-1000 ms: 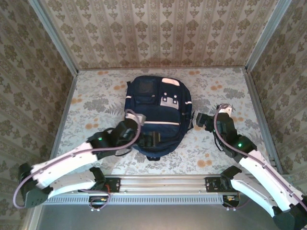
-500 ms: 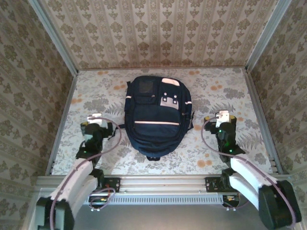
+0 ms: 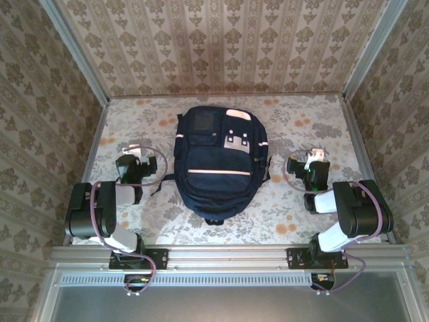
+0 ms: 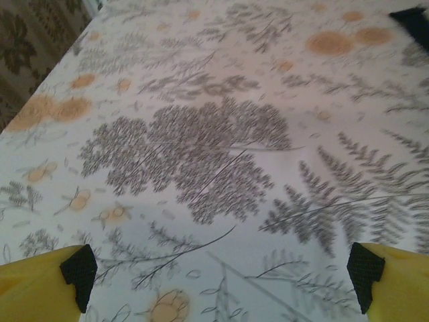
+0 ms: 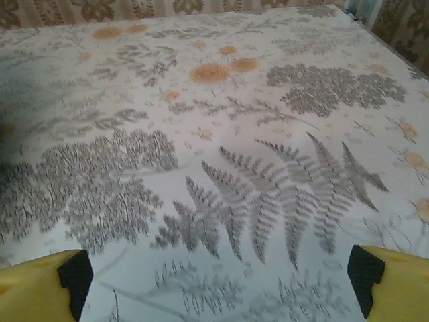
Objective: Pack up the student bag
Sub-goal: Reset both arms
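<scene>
The student bag (image 3: 221,164) lies flat on the floral tabletop (image 3: 295,127), with the left gripper (image 3: 134,163) near its left side and the right gripper (image 3: 314,164) near its right side — both clear of it, jaws spread wide and holding nothing.

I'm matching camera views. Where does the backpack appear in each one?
Top external: backpack, centre of the picture.
Left wrist: dark blue sliver at the top right corner, likely its edge.
Right wrist: fern print on the tablecloth, centre.
Shared landmark: that floral tablecloth.
</scene>
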`<state>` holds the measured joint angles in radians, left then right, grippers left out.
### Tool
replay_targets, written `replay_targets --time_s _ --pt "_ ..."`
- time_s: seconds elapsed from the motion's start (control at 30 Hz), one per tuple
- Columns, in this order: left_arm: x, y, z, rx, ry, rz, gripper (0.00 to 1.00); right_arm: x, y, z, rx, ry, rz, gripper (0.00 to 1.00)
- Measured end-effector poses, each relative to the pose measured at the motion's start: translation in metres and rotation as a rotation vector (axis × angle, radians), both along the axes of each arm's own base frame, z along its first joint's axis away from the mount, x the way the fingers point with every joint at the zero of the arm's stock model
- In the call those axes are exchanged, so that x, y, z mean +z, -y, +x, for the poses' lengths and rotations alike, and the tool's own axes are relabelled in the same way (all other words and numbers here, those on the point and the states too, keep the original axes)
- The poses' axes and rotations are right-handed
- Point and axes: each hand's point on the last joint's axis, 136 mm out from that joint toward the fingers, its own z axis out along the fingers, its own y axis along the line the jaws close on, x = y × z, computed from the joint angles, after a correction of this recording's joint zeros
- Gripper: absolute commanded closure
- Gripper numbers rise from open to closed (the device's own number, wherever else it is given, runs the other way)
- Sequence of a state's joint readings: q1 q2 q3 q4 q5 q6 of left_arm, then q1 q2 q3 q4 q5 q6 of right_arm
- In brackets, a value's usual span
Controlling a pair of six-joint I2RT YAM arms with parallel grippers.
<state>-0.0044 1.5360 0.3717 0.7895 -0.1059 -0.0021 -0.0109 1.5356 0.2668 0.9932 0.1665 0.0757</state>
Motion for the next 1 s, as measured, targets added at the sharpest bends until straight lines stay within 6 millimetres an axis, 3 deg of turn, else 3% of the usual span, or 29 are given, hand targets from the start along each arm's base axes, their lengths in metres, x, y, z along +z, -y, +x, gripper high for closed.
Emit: replay_targets --time_s 0.1,0.17,0.43,1.0 --pt "0.003 0.004 0.003 -0.016 0.016 0.005 0.0 0.028 -0.008 0.028 0.027 0.055 0.002 0.0" --pt "0.006 0.007 0.005 -0.026 0.028 0.007 0.0 0.037 -0.012 0.034 0.041 0.077 0.001 0.0" --pt "0.011 0.009 0.007 -0.037 0.046 0.02 0.0 0.025 -0.017 0.031 0.06 0.023 -0.013 0.0" --pt "0.012 0.015 0.009 -0.068 0.051 0.011 0.0 0.024 -0.017 0.03 0.061 0.019 -0.016 0.0"
